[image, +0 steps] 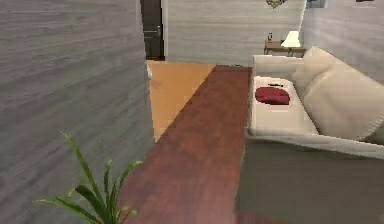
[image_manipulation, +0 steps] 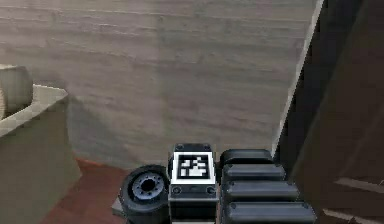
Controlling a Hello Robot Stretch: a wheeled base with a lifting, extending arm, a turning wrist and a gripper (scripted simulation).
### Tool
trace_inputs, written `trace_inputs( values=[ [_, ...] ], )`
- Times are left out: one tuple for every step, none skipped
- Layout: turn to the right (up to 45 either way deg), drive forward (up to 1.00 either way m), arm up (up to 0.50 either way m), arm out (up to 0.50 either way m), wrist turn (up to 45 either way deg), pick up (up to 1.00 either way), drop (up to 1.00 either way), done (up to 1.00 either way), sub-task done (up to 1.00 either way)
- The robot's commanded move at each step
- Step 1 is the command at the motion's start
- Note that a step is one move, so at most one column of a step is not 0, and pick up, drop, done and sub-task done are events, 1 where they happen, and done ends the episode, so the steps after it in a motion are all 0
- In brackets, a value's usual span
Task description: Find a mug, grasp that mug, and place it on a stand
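Mug not yet located, so finding, grasping and placing all appear outstanding; whether the gripper (image_manipulation: 143, 190), low by the wall (image_manipulation: 180, 70), holds anything cannot be told.

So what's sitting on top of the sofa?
A dark red cushion lies on the seat of the sofa. Whatever is under that cushion is covered, so I cannot tell.
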Motion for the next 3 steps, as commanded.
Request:
trace_inputs(
  values=[
    [0.0,1.00,0.00,0.00,0.0,0.00,0.00,0.00,0.00],
    [3.0,0.00,0.00,0.00,0.0,0.00,0.00,0.00,0.00],
    [0.0,0.05,0.00,0.00,0.0,0.00,0.00,0.00,0.00]
  ],
)
